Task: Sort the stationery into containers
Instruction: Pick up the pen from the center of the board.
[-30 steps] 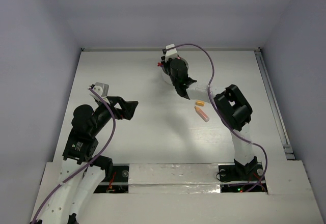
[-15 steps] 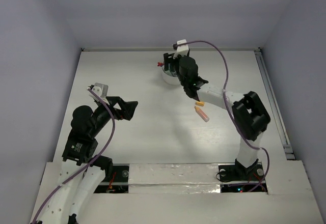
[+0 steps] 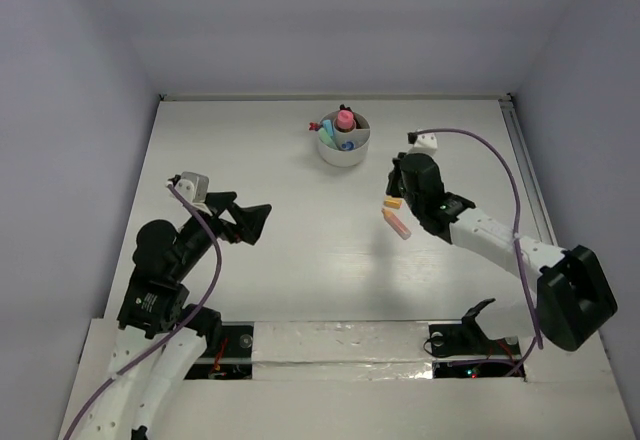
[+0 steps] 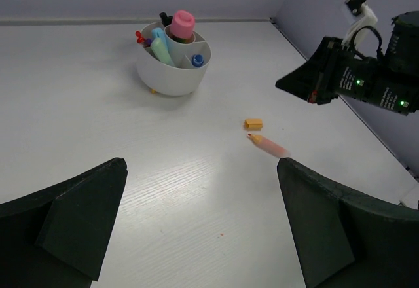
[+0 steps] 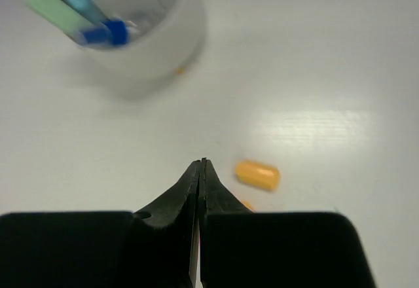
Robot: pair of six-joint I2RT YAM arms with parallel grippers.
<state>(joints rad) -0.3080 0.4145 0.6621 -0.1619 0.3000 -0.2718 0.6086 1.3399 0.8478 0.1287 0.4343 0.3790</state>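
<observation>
The white divided cup (image 3: pixel 343 147) stands at the back centre and holds a pink-capped marker (image 3: pixel 345 119) and blue and green pieces. It also shows in the left wrist view (image 4: pixel 171 73) and, blurred, in the right wrist view (image 5: pixel 154 39). A short orange stub (image 3: pixel 392 202) and a pink pen with an orange tip (image 3: pixel 398 225) lie on the table to the cup's right front. My right gripper (image 3: pixel 396 184) is shut and empty, its tip (image 5: pixel 201 163) in the air near the orange stub (image 5: pixel 257 175). My left gripper (image 3: pixel 252 222) is open and empty, hovering over bare table (image 4: pixel 203 235).
A rail (image 3: pixel 535 200) runs along the table's right edge. Grey walls close in the back and both sides. In the left wrist view the orange stub (image 4: pixel 253 124) and pink pen (image 4: pixel 270 146) lie between the cup and the right gripper (image 4: pixel 280 85).
My right arm has drawn back from over the cup, swinging right and nearer, and now sits by the orange stub. The cup is uncovered. The left arm shifted slightly.
</observation>
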